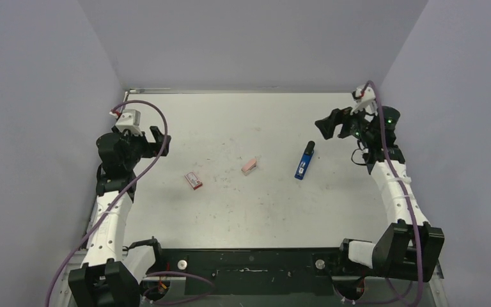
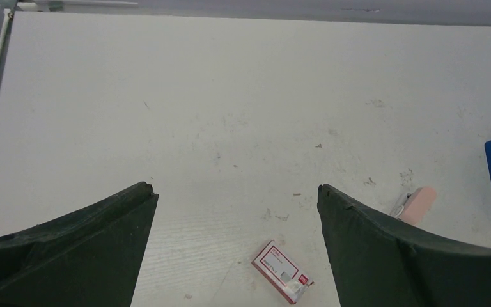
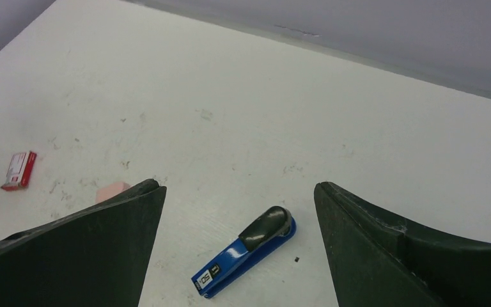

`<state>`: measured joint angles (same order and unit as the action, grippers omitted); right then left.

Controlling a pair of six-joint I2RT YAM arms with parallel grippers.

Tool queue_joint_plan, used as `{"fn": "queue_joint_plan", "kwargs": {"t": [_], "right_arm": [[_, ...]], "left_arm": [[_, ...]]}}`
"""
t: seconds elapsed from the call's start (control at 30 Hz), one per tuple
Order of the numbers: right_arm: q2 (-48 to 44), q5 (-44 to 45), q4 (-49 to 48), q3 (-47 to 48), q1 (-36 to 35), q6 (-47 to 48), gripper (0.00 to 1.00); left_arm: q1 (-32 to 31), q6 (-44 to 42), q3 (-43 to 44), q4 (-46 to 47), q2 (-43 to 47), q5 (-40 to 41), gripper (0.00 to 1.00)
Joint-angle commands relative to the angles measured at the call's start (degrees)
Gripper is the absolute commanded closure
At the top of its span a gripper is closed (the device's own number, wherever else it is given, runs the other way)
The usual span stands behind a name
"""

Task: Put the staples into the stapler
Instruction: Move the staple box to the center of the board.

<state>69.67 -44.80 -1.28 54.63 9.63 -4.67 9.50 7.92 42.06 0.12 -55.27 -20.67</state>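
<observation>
Top external view: the stapler [image 1: 304, 161] lies flat on the white table [image 1: 230, 121], right of centre. It is slim and blue, with a black far end and a small white label near its near end. The box of staples [image 1: 193, 181], small, red and white, lies flat left of centre, well apart from it; whether its end flap is open is hard to tell. A pink block [image 1: 249, 166] lies between them. The left gripper [image 2: 233, 188] hangs above the table by the box, jaws spread wide and empty. The right gripper [image 3: 238, 187] hangs near the stapler, equally wide, holding nothing.
</observation>
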Motion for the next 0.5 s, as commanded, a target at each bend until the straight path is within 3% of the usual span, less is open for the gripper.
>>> {"fn": "queue_joint_plan", "kwargs": {"t": [0.0,0.23,0.47], "right_arm": [[3.35,5.18,8.93,5.36,-10.39,14.10,0.10],[9.89,7.36,17.56,5.75,-23.86,28.80,0.10],[15.73,8.86,18.35,3.96,-31.44,31.92,0.10]], "left_arm": [[0.13,-5.74,3.46,-3.56,-2.34,-6.59,0.03],[-5.74,-18.11,4.43,-12.28,-7.25,-9.12,0.03],[-13.57,-26.01,8.52,-19.19,-16.18,-7.37,0.03]]}}
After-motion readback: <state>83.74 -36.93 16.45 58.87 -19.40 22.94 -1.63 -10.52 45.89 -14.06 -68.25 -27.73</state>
